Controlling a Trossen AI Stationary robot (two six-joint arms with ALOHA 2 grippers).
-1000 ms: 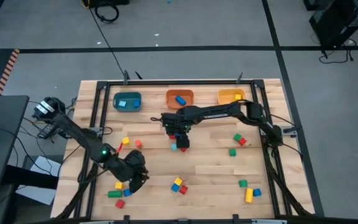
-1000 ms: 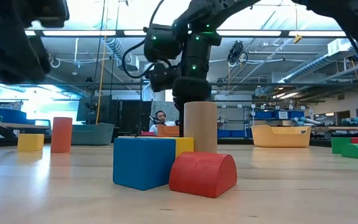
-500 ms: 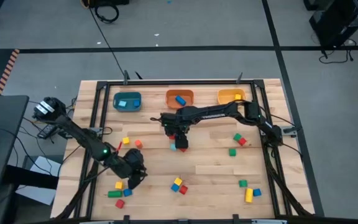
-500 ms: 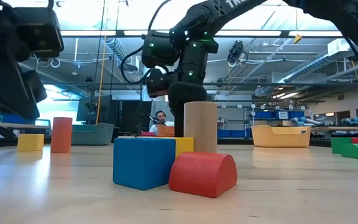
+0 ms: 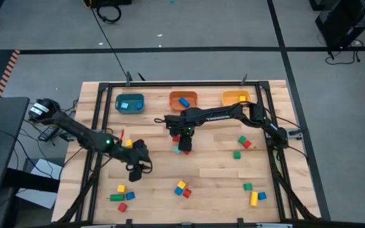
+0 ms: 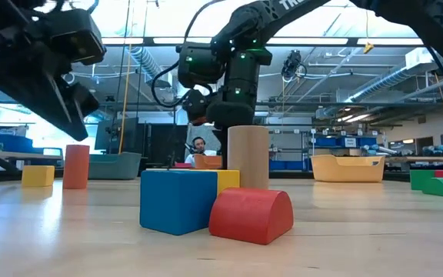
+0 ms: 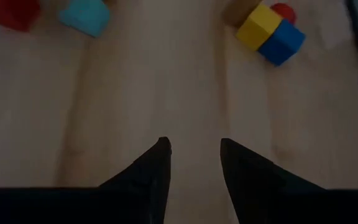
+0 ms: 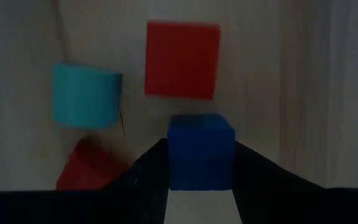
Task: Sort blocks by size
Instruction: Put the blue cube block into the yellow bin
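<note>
Wooden table [image 5: 214,171]: right gripper [image 8: 201,163] pinching blue cube [image 8: 201,151] squarely; red cube [image 8: 182,59] at 12 o'clock beyond. Left gripper [image 7: 194,149] part-open, empty.

Small coloured wooden blocks [image 5: 182,189] scattered across the table, one blue cube [image 8: 201,151] between dark fingers.

Wooden table [image 5: 214,171], scattered blocks [image 5: 182,189], three bins [image 5: 183,100]

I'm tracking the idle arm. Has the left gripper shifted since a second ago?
Yes. In the high view the left gripper has moved away from the yellow block at the near edge, toward the table's middle.
</note>
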